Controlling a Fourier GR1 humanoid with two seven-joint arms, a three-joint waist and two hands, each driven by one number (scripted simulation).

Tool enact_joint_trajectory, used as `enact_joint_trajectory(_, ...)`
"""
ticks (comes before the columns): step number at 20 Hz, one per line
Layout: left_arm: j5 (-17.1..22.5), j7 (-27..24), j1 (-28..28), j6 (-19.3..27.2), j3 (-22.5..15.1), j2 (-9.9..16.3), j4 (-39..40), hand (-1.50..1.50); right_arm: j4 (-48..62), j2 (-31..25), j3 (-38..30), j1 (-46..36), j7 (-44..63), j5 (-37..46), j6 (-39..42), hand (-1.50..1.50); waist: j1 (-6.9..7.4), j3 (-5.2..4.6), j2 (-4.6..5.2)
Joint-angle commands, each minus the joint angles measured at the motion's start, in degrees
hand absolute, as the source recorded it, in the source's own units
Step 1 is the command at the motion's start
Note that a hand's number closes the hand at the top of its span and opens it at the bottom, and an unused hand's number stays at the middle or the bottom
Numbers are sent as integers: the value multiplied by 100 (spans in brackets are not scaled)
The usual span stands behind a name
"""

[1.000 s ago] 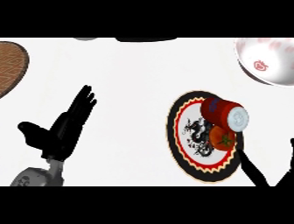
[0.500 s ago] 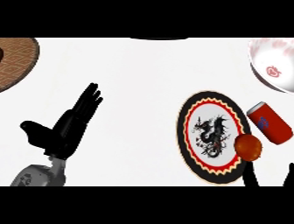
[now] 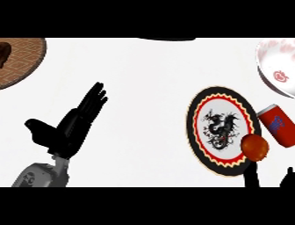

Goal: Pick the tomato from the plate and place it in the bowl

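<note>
Change: since a second ago the red can [image 3: 281, 125] is seen shifted off the plate [image 3: 205, 127] onto the worktop [image 3: 150, 88] just beside its right rim; the tomato [image 3: 255, 146] is now uncovered.
Meaning: the tomato is judged clear for grasping; the pick is not yet made.
Tomato: it is seen at the plate's lower right rim, well apart from the bowl [image 3: 286, 70].
Right hand [image 3: 253, 176]: only fingertips are shown below the tomato; its opening cannot be told, and nothing is seen to be held.
Left hand [image 3: 69, 127]: it is rested open at lower left, holding nothing.
</note>
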Motion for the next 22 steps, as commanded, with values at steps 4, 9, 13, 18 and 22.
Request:
enact_joint_trajectory(4,-19,-77,21,-51,15,-10,112,0,-299,438,78,-124,1872,920,1354,-150,42,146,13)
enact_joint_trajectory(9,-15,23,-109,-73,-38,-99,186,0,-696,445,249,-866,3317,1637,2359,-150,18,180,-36)
enact_joint_trajectory(13,-44,18,48,-8,-79,-164,114,0,-847,452,399,-1424,4190,2220,3147,-150,23,198,-83)
enact_joint_trajectory(18,40,-13,-4,-97,113,-127,298,0,-960,455,260,-1805,4212,2214,3771,-150,-91,206,-89)
enact_joint_trajectory(22,-16,75,111,-17,-7,-185,-10,0,-715,456,25,-2032,4215,2182,3886,-150,-65,214,-105)
